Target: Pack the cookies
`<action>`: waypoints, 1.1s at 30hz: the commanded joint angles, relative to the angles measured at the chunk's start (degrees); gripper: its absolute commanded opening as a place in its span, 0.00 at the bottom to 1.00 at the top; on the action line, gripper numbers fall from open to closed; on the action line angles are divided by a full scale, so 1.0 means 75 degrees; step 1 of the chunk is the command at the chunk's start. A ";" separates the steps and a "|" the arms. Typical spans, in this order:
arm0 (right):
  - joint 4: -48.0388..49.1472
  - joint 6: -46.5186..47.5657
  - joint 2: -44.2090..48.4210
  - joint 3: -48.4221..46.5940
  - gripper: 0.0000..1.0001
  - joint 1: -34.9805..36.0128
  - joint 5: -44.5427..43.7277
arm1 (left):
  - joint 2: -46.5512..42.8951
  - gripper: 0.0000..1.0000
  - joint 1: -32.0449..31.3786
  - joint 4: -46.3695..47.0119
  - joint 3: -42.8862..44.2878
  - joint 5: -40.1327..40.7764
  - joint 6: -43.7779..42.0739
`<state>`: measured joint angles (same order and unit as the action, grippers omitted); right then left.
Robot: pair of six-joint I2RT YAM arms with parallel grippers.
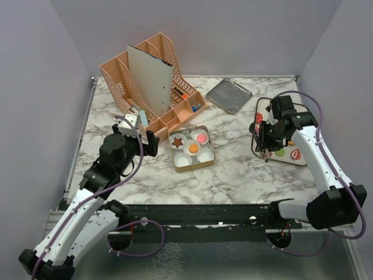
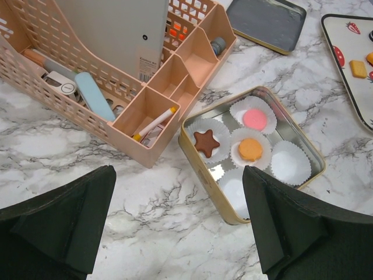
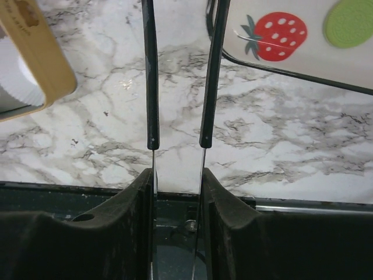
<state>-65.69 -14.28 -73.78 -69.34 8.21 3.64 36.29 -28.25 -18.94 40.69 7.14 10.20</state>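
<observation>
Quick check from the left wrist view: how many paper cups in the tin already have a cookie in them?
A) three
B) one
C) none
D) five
A: in the tin, a brown star cookie, a pink round cookie and an orange round cookie each sit in a paper cup, while the other cups are bare white.

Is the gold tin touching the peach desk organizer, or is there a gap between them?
Touching. In the left wrist view no strip of marble table shows between the corner of the gold tin and the side of the peach desk organizer; the top view agrees.
</observation>
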 commanded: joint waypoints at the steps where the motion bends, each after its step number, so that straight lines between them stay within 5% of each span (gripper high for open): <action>1: 0.0089 0.0165 0.0192 -0.0317 0.20 0.0469 0.0555 | 0.0047 0.99 0.0057 0.0114 -0.0091 0.0208 -0.0066; 16: 0.0205 -0.0225 -0.0852 -0.0886 0.20 0.3773 0.0354 | 0.0115 0.99 0.0198 0.0124 -0.0111 0.0298 -0.0059; 33: 0.0243 -0.0322 -0.1512 -0.0594 0.22 0.4819 -0.0016 | 0.0153 0.99 0.0251 0.0135 -0.0110 0.0185 -0.0047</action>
<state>-64.36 -16.49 -83.83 -74.08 43.99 5.37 37.78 -26.68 -18.92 40.66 8.27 10.20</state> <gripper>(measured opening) 0.342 0.989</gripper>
